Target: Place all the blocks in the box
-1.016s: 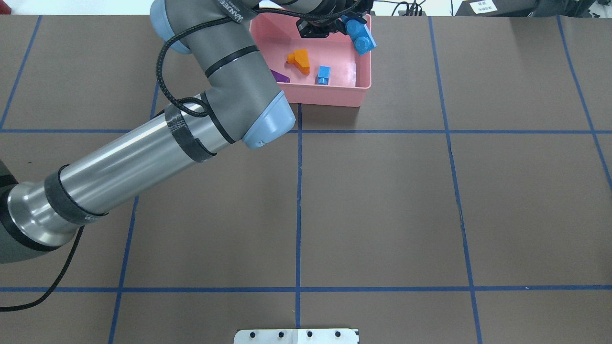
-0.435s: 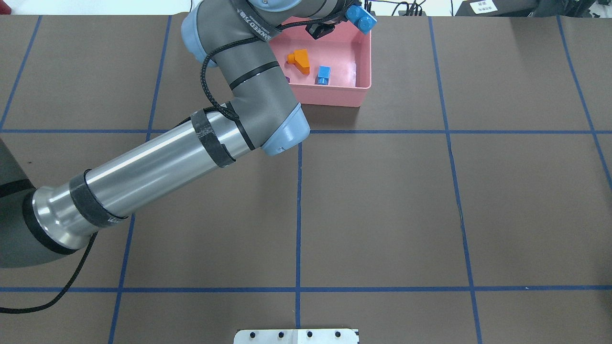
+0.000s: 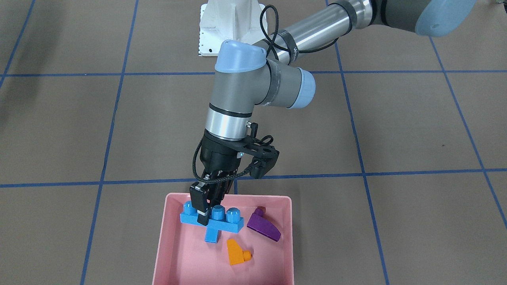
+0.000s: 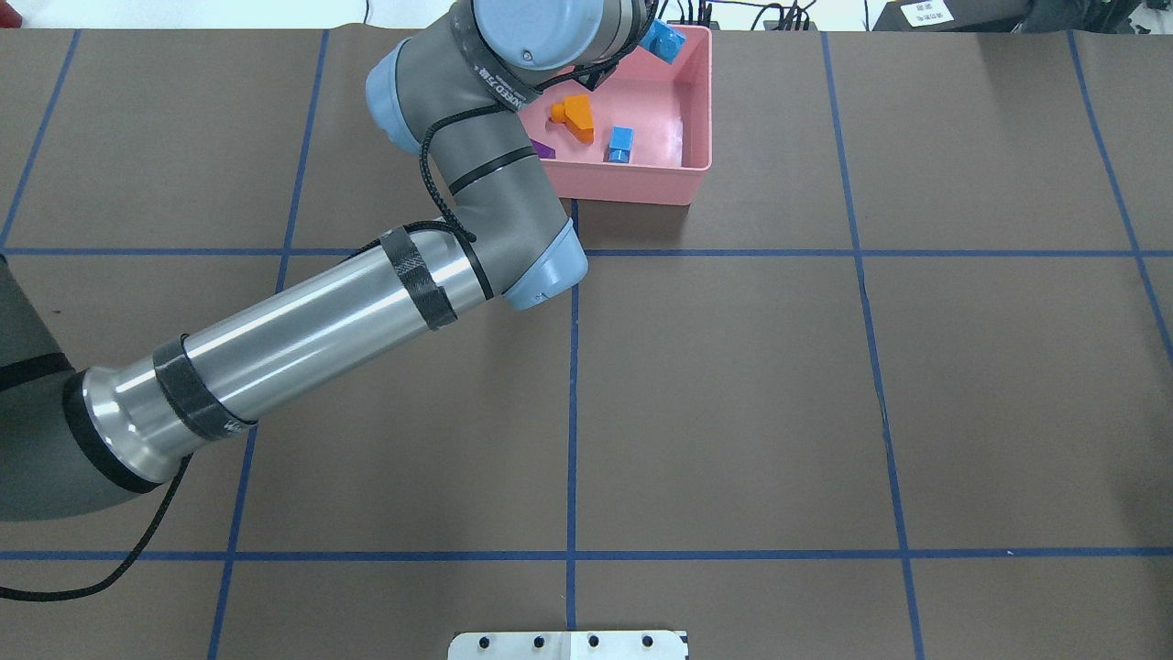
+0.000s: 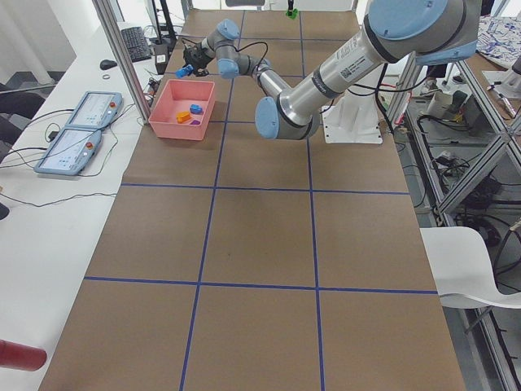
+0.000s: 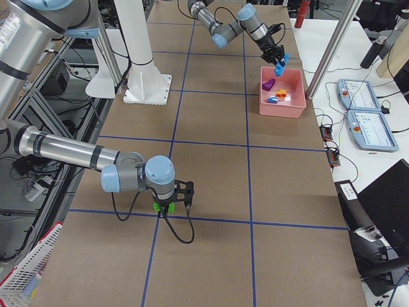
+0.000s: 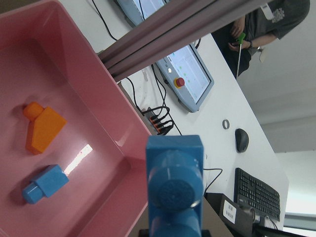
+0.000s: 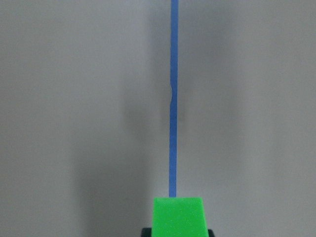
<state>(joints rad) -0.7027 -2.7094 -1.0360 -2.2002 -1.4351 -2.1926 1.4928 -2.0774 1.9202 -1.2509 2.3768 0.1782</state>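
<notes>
The left gripper (image 3: pixel 204 215) clamps the long blue four-stud plastic brick (image 3: pixel 229 218) above the shallow pink plastic tray (image 3: pixel 160 245) (orange sloped brick (image 3: pixel 236 252), purple curved wedge (image 3: pixel 264 227) and small blue one-stud brick (image 3: pixel 212 236) lie inside); the right gripper (image 6: pixel 163 203), well apart, pinches the green plastic brick (image 8: pixel 177 217).

From overhead, the left arm (image 4: pixel 476 156) covered the left tool (image 3: pixel 206 208) completely, and only one corner of the long blue brick (image 4: pixel 662 39) came out from behind it. The arm also hid the left side of the box (image 4: pixel 696 110) and nearly all of the purple wedge (image 4: pixel 542 148). In the front view the long blue brick covered part of the small blue brick (image 3: pixel 212 236), and the bottom edge cut off the near side of the box. In the right wrist view the green brick (image 8: pixel 178 215) was cut off below. Of the right tool (image 6: pixel 165 203) only dark bits showed beside it, so I could not tell if the jaws pressed the brick.
</notes>
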